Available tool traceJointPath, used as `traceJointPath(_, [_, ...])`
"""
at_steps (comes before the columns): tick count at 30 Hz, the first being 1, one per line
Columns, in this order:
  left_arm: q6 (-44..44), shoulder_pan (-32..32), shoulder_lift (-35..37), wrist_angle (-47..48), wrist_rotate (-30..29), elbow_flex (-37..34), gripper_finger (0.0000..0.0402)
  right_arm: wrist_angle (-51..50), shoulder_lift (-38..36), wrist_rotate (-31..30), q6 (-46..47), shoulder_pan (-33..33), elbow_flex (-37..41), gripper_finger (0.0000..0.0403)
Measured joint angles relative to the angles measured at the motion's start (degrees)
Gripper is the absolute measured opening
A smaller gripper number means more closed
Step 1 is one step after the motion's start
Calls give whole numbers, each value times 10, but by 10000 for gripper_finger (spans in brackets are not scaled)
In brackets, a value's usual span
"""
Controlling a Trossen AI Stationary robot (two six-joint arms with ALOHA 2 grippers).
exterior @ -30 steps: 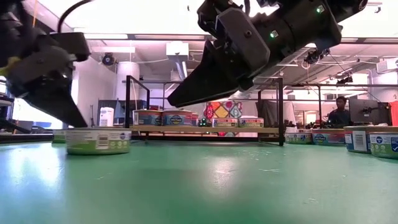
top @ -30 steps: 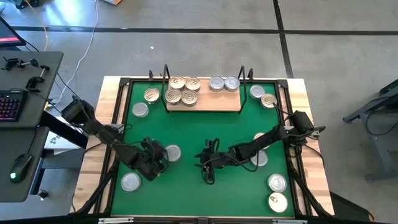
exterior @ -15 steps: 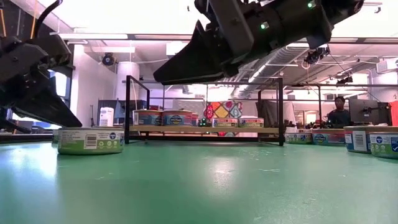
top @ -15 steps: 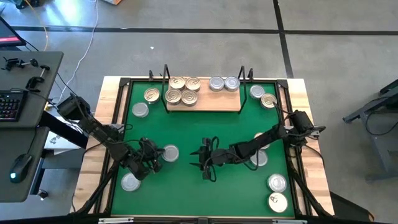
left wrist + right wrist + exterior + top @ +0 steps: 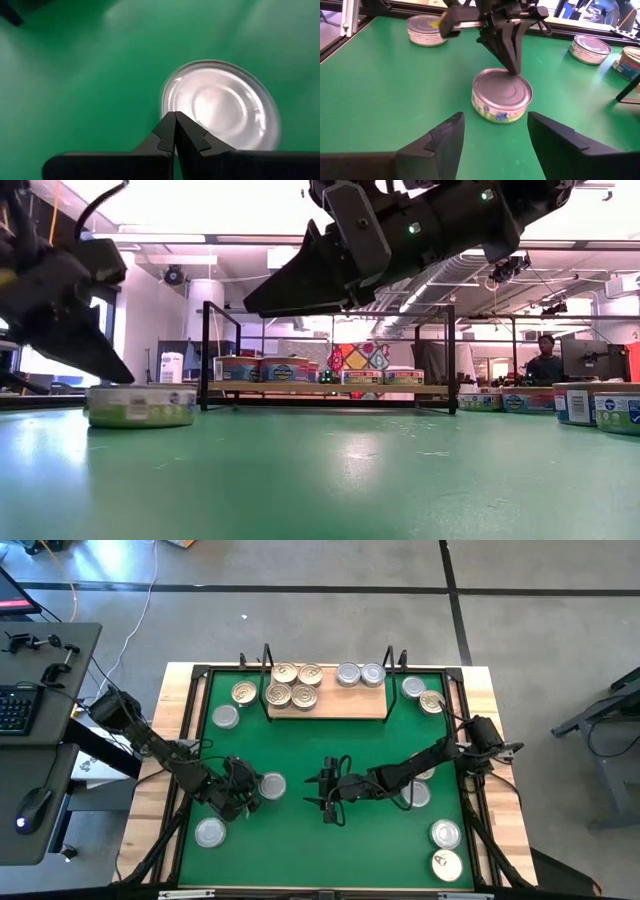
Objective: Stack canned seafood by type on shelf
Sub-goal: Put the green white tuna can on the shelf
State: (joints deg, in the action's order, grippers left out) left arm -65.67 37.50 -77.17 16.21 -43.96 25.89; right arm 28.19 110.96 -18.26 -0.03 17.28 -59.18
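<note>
Here, left gripper (image 5: 507,55), jaws together, steadies a silver tin (image 5: 502,95); right gripper (image 5: 327,792) faces it, jaws apart, seemingly ready to grasp.

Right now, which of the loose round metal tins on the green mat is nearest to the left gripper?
The silver-lidded tin near the mat's middle: the shut left gripper points at its rim, while the right gripper faces it, open.
</note>
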Motion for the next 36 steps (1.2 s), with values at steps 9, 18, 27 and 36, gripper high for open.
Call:
traceJointPath(9, [-10, -6, -7, -44, -35, -53, 0, 33, 19, 74, -42, 1, 0, 213])
traceJointPath(18, [43, -9, -12, -116, 8, -85, 0, 5, 89, 10, -140, -3, -95, 213])
traceJointPath(27, [16, -12, -5, -74, -11, -65, 0, -206, 82, -4, -78, -57, -181, 213])
traceJointPath(36, [-37, -30, -5, 28, -54, -50, 0, -220, 87, 30, -28, -91, -179, 213])
